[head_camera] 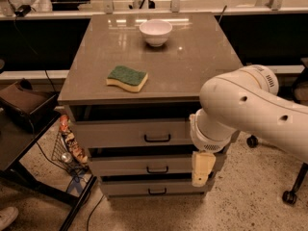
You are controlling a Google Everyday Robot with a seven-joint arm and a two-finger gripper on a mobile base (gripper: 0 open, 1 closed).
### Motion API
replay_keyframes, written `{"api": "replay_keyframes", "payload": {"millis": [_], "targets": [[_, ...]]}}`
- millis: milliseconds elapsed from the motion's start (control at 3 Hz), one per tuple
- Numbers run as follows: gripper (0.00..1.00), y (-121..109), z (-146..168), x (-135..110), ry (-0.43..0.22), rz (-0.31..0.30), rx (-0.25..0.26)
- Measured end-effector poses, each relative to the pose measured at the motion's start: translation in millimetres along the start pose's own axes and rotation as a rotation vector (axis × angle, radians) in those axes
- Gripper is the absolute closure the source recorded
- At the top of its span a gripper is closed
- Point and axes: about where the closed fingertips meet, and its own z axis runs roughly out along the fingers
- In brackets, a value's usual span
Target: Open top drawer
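Observation:
The top drawer (120, 133) is the tallest grey front in the cabinet, just under the tabletop, and looks shut; its small black bar handle (157, 138) sits at centre. Two shorter drawers, the middle one (125, 166) and the bottom one (130, 187), lie below it. My gripper (202, 170) hangs from the big white arm (250, 112) in front of the cabinet's right side. It is level with the middle drawer, below and to the right of the top drawer's handle, and not touching the handle. The arm hides the right end of the drawer fronts.
A green and yellow sponge (127, 78) and a white bowl (155, 32) sit on the cabinet's top (202, 57). A wire basket with a snack bag (70, 143) and a dark low table (24, 143) stand to the left. Chair castors (288, 197) are on the floor at right.

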Motion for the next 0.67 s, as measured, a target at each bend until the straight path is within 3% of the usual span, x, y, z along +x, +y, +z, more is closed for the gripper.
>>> {"api": "replay_keyframes", "payload": {"millis": [333, 667], "targets": [[0.0, -4.1, 55.3, -31.8, 0.018, -0.064, -0.052], [0.0, -8.9, 90.9, -53.1, 0.028, -0.109, -0.082]]}}
